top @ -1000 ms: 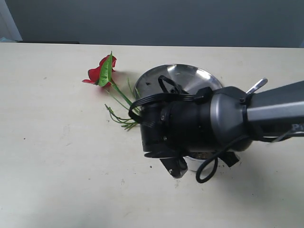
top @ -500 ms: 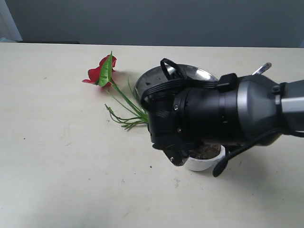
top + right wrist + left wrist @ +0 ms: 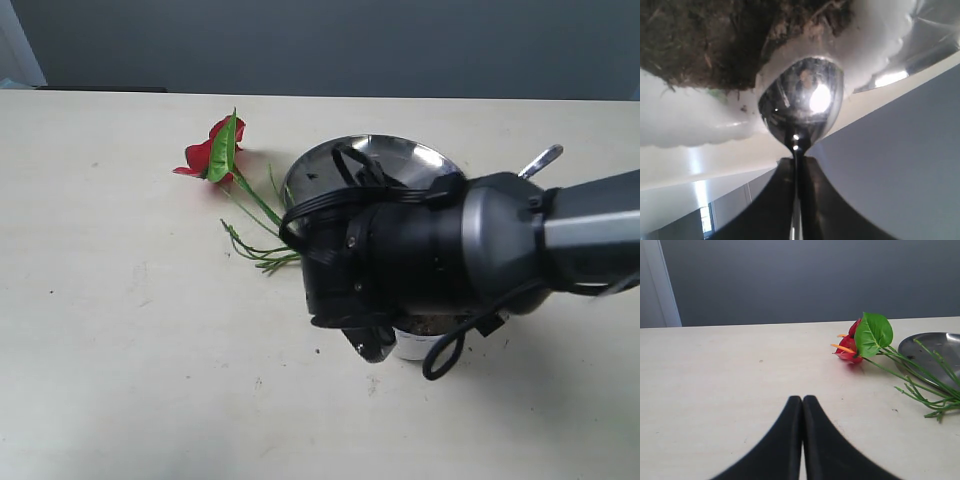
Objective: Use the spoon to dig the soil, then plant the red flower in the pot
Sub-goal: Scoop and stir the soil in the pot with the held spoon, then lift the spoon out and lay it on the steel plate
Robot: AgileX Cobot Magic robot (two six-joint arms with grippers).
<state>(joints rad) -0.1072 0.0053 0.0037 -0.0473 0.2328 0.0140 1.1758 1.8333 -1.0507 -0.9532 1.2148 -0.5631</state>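
While the right arm's dark wrist fills the middle of the exterior view, we see its right gripper (image 3: 796, 165) clamped on the thin handle of the spoon (image 3: 801, 102), whose shiny bowl sits at the scalloped rim of the pot (image 3: 700, 127), touching it or just short of it; the close wrist view leaves that unclear. Dark, crumbly soil (image 3: 705, 40) fills the pot's mouth. From outside, we glimpse only a sliver of the white pot below the arm, at about 5 o'clock from the steel plate (image 3: 400, 160). On the table (image 3: 120, 330) lies the red flower (image 3: 215, 152) on its side, at 9 o'clock from the plate, stems trailing toward the plate's rim. Our left gripper (image 3: 802, 405) hovers over bare tabletop, jaws pressed together and holding nothing.
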